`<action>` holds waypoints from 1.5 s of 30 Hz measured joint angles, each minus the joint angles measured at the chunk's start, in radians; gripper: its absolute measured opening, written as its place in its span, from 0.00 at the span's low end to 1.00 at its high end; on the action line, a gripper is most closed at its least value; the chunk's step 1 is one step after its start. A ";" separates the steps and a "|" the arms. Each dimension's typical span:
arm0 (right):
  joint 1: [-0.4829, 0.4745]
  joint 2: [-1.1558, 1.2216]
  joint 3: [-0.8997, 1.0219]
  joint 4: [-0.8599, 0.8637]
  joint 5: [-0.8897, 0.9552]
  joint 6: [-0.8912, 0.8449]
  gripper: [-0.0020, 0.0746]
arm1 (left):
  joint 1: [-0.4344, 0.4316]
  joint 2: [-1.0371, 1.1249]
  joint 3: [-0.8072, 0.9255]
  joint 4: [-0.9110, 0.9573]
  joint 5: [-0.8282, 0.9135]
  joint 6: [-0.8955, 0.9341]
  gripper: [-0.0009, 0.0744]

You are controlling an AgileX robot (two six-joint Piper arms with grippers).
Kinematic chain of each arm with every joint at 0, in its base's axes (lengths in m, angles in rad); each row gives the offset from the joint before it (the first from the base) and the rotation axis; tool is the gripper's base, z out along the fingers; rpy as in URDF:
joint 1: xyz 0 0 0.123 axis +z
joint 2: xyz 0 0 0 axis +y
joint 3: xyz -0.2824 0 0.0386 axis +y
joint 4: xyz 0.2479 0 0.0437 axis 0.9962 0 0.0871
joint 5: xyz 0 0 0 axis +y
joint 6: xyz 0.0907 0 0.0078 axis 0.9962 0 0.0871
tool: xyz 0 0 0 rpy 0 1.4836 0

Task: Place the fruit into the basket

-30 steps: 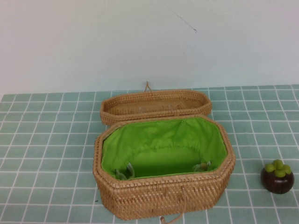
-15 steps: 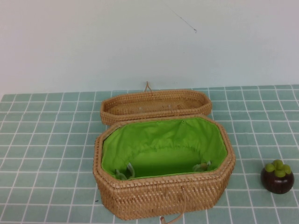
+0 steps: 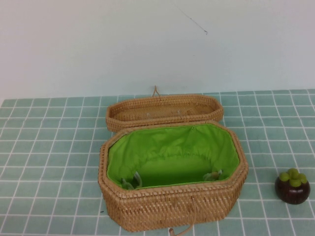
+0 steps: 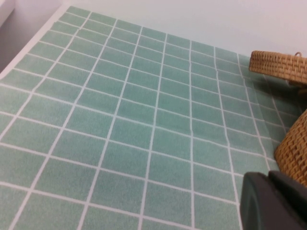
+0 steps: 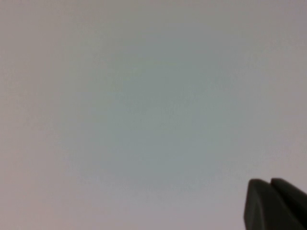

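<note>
The mangosteen (image 3: 292,186), dark maroon with yellow-green leaves on top, sits on the tiled table to the right of the basket. The woven rattan basket (image 3: 172,209) stands open in the middle, its green lining (image 3: 172,152) empty. Its lid (image 3: 162,110) lies folded back behind it. Neither arm shows in the high view. My left gripper (image 4: 268,181) is shut and empty, low over the tiles left of the basket's wall (image 4: 295,148). My right gripper (image 5: 271,186) is shut and empty, facing a plain pale surface.
The table is covered with a green tiled cloth (image 3: 49,147) and a pale wall stands behind it. The lid's edge (image 4: 280,64) shows in the left wrist view. The table's left edge (image 4: 29,48) shows there too.
</note>
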 joint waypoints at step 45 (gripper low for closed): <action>0.071 0.697 -0.519 0.569 0.412 -0.060 0.02 | 0.000 0.000 0.000 0.000 0.000 0.000 0.01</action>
